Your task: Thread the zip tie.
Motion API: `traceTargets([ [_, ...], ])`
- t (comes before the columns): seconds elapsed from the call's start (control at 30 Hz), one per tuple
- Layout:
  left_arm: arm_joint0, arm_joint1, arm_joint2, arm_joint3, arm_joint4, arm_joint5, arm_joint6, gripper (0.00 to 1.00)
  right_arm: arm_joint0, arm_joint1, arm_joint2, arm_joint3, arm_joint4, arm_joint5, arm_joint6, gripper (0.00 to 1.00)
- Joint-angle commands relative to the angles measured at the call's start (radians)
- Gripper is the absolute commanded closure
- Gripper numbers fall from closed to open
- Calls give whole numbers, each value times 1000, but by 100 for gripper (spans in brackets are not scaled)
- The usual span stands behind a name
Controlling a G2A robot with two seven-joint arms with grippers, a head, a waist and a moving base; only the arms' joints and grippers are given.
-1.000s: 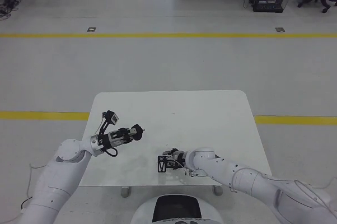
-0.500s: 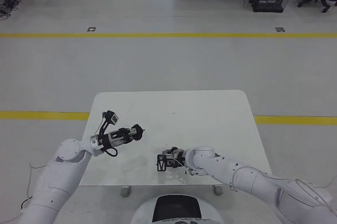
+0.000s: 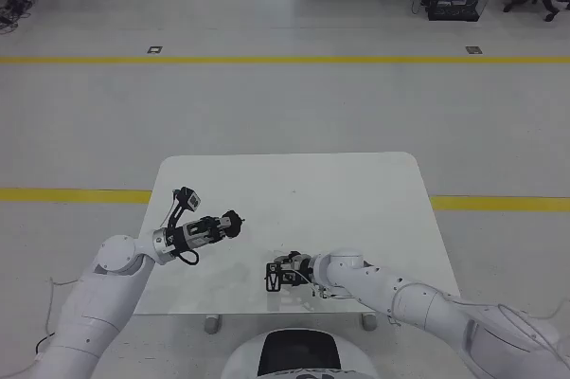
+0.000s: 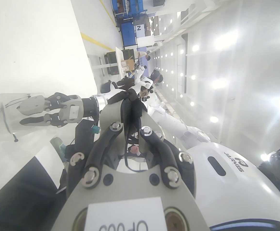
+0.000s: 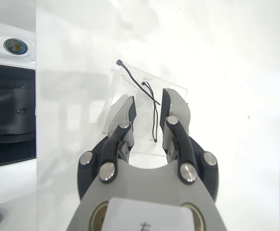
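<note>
— Right wrist view: what do we see at the right gripper (image 5: pixel 147 96)?
— Its fingers stand apart, over a clear stand (image 5: pixel 172 85); the longer zip tie (image 5: pixel 132 76) lies aslant on that stand; the thinner zip tie (image 5: pixel 154 121) runs between the fingers; we cannot tell whether a pad touches either.
— And the edges?
— From the top view we place the stand just beside the near edge of the table (image 3: pixel 361 180); the far edge lies well apart.
— The left gripper (image 3: pixel 234 224)?
— It hangs over the left half, fingers pressed together; whether they pinch anything, we cannot tell.
</note>
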Motion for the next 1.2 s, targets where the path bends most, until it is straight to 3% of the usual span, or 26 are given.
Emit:
traceTargets([
  [0.0,0,0,0,0,0,0,0,100,-2,-5,0,11,1,0,-8,75],
  [0.47,0,0,0,0,0,0,0,100,-12,-47,0,86,-3,0,-68,82],
  [0.7,0,0,0,0,0,0,0,100,-13,-66,0,114,-8,0,-76,80],
  [1.03,0,0,0,0,0,0,0,100,-13,-80,0,135,-9,0,-78,80],
  [1.17,0,0,0,0,0,0,0,100,-14,-86,0,143,-8,0,-80,85],
])
